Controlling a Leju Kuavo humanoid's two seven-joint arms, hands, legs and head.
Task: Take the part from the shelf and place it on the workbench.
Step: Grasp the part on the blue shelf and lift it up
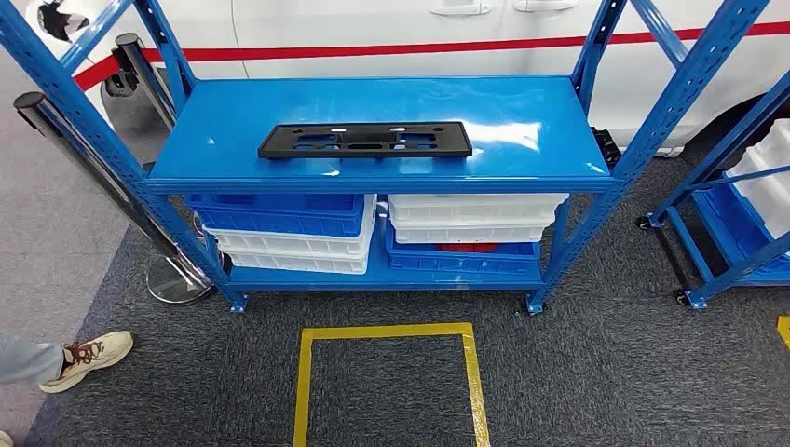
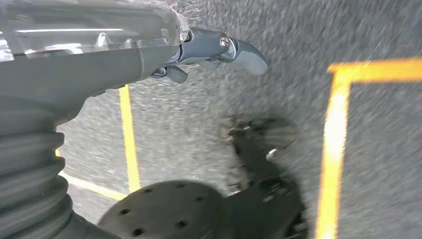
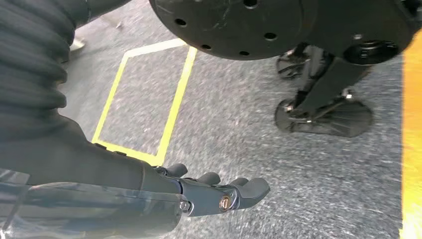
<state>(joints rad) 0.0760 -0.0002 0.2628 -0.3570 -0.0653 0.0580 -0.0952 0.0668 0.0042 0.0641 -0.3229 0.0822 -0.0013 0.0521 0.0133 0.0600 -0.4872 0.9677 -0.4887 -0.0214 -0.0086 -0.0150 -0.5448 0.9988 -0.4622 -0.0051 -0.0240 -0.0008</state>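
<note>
On the top deck of the blue shelf (image 1: 224,140) lies the part (image 1: 365,140), a flat black plastic plate, long and narrow, with cut-outs and small holes along it; it sits lengthwise toward the front edge, left of the middle, with nothing touching it. No brand, label or writing can be read on the part, the shelf or anything else. Under the deck, the lower level carries stacked crates: blue crates (image 1: 277,213) over white ones on the left, white crates (image 1: 475,219) over a blue one on the right. A second blue rack (image 1: 745,200) with white bins stands at the right edge. Behind the shelf is a white car body (image 1: 373,33) with a red barrier belt in front of it. A yellow tape square (image 1: 303,372) marks the grey carpet in front of the shelf, and a person's shoe (image 1: 86,358) shows at the left. The left hand (image 2: 219,52) hangs over the carpet, holding nothing, its fingers slightly curled and close together. The right hand (image 3: 214,191) likewise hangs above the floor, fingers extended side by side, holding nothing.
</note>
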